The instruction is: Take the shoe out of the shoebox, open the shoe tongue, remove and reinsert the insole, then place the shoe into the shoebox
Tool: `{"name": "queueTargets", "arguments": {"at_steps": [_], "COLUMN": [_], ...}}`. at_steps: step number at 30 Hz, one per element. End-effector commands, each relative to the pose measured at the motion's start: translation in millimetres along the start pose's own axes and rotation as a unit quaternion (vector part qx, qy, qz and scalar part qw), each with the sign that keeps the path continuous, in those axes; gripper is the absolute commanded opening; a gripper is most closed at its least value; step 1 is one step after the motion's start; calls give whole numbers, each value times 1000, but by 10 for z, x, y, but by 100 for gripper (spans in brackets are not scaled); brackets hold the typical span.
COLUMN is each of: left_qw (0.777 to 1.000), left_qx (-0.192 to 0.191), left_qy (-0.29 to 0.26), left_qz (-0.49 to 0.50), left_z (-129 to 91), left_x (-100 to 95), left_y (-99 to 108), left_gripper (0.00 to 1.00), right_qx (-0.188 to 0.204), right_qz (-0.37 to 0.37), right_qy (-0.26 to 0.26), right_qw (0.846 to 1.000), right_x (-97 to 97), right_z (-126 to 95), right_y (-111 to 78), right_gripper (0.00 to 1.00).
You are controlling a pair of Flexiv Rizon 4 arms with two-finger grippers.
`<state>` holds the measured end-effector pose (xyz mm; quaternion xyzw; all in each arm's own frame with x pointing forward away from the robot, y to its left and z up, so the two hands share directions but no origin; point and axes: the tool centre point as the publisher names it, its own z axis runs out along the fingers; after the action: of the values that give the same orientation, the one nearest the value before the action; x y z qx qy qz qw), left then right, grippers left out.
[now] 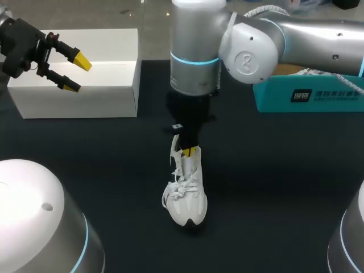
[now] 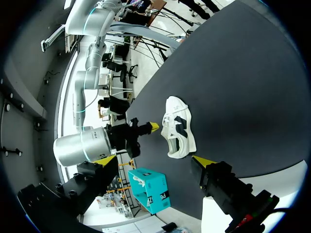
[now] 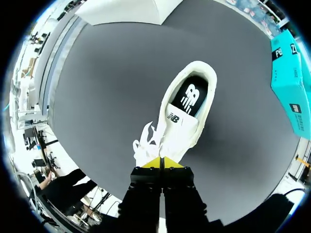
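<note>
One white shoe on tabletop; one teal shoebox, contents unclear. Left fingers spread; right fingers pressed together at laces.

This was a robotics lab, not a home or a shop. Over a plain black table stood two machine arms, the left claw with its yellow tips at 10 o'clock and the grey, blue-ringed right arm coming in from 2 o'clock. The table carried staged props: a blank white box at 10 o'clock, a teal shoebox at 2 o'clock and a single white shoe near the middle.
</note>
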<state>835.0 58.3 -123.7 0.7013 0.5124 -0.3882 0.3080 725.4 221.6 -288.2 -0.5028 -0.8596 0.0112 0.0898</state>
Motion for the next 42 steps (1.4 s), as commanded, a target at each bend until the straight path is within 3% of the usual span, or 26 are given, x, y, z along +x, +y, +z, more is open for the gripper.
{"name": "queueTargets", "arguments": {"at_steps": [1, 11, 14, 16, 22, 23, 25, 26, 27, 32, 42], "left_qw": [1000, 1000, 1000, 1000, 1000, 1000, 1000, 1000, 1000, 1000, 1000], "left_qx": [1, 1, 1, 1, 1, 1, 1, 1, 1, 1, 1], "left_qy": [1, 1, 1, 1, 1, 1, 1, 1, 1, 1, 1], "left_qz": [0, 0, 0, 0, 0, 0, 0, 0, 0, 0, 0], "left_z": [-10, -10, -10, -10, -10, -10, -10, -10, -10, -10, -10], "left_x": [1, 1, 1, 1, 1, 1, 1, 1, 1, 1, 1], "left_y": [2, 2, 2, 2, 2, 2, 2, 2, 2, 2, 2], "left_gripper": [100, 100, 100, 100, 100, 100, 100, 100, 100, 100, 100], "right_qx": [-48, -48, -106, -122, -148, -151, -150, -145, -137, -132, -109], "right_qz": [-120, -120, -239, -289, -377, -392, -410, -423, -424, -421, -434], "right_qy": [6, 6, -52, -107, -163, -161, -175, -180, -188, -210, -202], "right_qw": [992, 992, 964, 943, 900, 893, 882, 876, 875, 872, 871], "right_x": [-33, -33, -39, -63, -141, -152, -167, -169, -176, -244, -393], "right_z": [8, 8, -104, -188, -357, -364, -362, -349, -332, -251, -32], "right_y": [-55, -55, 66, 148, 412, 457, 548, 594, 644, 869, 1103], "right_gripper": [0, 0, 0, 0, 0, 7, 55, 92, 100, 100, 100]}}
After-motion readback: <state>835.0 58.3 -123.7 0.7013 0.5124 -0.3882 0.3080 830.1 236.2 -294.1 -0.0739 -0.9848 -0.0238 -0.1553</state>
